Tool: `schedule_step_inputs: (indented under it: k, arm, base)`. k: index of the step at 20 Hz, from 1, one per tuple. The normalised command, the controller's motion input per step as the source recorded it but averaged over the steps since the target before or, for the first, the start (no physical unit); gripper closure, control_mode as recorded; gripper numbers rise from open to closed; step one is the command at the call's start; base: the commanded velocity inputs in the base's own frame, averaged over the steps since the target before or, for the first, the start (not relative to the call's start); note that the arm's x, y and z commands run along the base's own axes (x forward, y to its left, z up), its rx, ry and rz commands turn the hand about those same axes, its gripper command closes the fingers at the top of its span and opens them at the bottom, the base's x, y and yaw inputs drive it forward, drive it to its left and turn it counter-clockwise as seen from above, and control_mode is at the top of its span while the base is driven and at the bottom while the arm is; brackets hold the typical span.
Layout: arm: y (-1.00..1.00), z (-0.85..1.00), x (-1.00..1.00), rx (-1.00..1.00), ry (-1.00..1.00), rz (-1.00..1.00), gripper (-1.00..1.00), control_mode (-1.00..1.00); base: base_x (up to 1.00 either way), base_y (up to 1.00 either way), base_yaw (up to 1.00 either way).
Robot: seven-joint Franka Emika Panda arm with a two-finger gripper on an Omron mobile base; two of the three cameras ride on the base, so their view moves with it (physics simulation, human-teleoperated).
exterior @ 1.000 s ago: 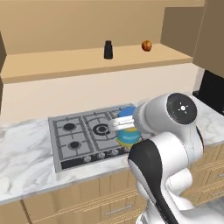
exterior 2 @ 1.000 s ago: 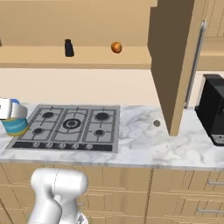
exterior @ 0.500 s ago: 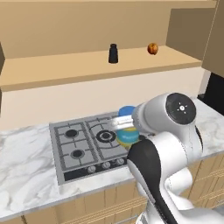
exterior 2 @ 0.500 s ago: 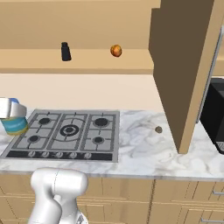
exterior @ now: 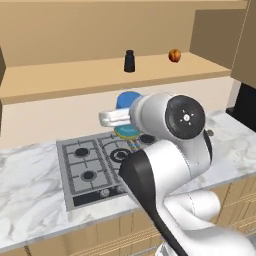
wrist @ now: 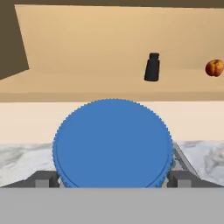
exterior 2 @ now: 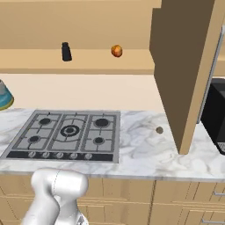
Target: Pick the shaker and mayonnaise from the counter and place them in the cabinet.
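Glossy white arm (exterior: pixel 170 165) with dark round joints.

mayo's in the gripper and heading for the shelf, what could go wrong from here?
1. The shaker already stands on the cabinet shelf with a small orange-red fruit nearby; a careless placement could knock either.
2. The mayonnaise is held above the stove; a slip would drop it onto the burners.
3. The open cabinet door juts out and could catch the arm.
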Motion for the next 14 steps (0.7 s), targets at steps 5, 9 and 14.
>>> schedule_step_inputs:
  k: [5,9,14]
  arm:
    - [0.32,0.79,0.15,0.0,-0.12,-0.02,1.0,-1.0]
    - [0.06,0.56,0.35,0.0,-0.03,0.0,1.0,-1.0]
    - [0.08,0.34,0.52,0.0,0.0,0.0,1.0,-1.0]
  base:
    - [0.0,0.0,0.0]
    - [0.0,0.0,0.0]
    - [0.0,0.0,0.0]
